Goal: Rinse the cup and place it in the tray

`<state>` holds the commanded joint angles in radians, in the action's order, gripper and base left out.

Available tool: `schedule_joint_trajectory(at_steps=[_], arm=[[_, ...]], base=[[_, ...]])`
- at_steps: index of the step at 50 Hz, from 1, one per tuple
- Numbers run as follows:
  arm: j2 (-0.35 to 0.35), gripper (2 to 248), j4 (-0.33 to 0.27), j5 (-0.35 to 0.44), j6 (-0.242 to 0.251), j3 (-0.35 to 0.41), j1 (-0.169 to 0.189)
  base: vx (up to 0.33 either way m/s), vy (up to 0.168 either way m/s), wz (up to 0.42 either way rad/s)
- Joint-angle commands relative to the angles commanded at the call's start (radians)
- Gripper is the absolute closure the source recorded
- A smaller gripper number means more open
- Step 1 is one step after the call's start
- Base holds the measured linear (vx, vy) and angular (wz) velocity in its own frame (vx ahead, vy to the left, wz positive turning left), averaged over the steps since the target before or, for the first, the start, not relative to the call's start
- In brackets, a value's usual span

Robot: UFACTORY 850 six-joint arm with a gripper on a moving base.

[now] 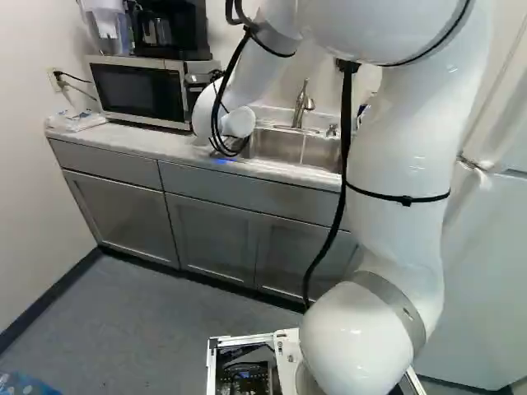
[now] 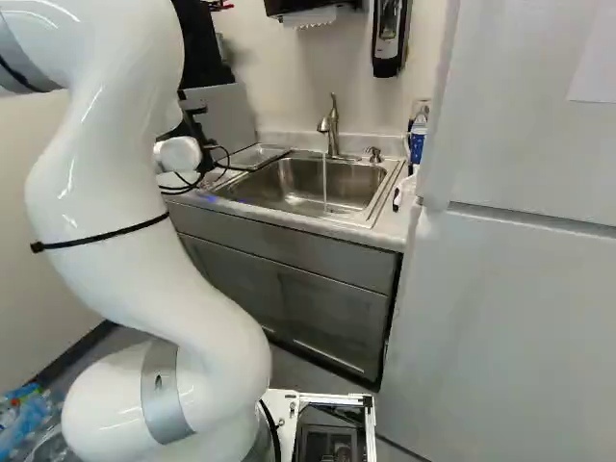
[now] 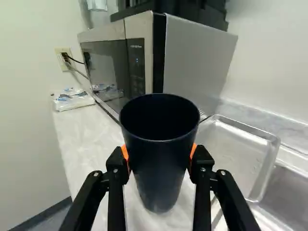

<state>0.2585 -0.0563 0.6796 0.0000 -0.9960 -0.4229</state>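
Cup: held mouth up, seen against the counter, close beside the tray and outside it. Looks dark, narrows toward its foot. Too dark inside to tell wet from dry. Hard to tell whether touching the counter or lifted off it.

Grasped by the gripper, with an orange pad against each side, below the rim. On the arm: rises from the joint at the foot of both base views, then bends down toward the counter, near the sink. Hides the cup in both base views.

At the tray: shallow, metal, lying flat between the counter's open stretch and the sink. In the right base view, placed just left of the basin. At the faucet: curves over the basin and pours a thin stream of water into it.

Beyond the cup in the wrist view: the microwave, closed, set on the counter against the wall, with a coffee maker and a pitcher on top in the left base view. Near its front, on the counter: a plastic packet. Under the counter: grey cabinets. At the right of the right base view: the fridge, white and shut.
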Motion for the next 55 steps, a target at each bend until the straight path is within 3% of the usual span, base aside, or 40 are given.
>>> schedule_joint_trajectory(at_steps=[26, 55], arm=[[-0.087, 124, 0.0, 0.0, 0.0, 0.04, 0.065], [-0.136, 124, 0.0, 0.0, 0.0, 0.093, 0.141]], base=[[0.0, 0.0, 0.0], [0.0, 0.0, 0.0]])
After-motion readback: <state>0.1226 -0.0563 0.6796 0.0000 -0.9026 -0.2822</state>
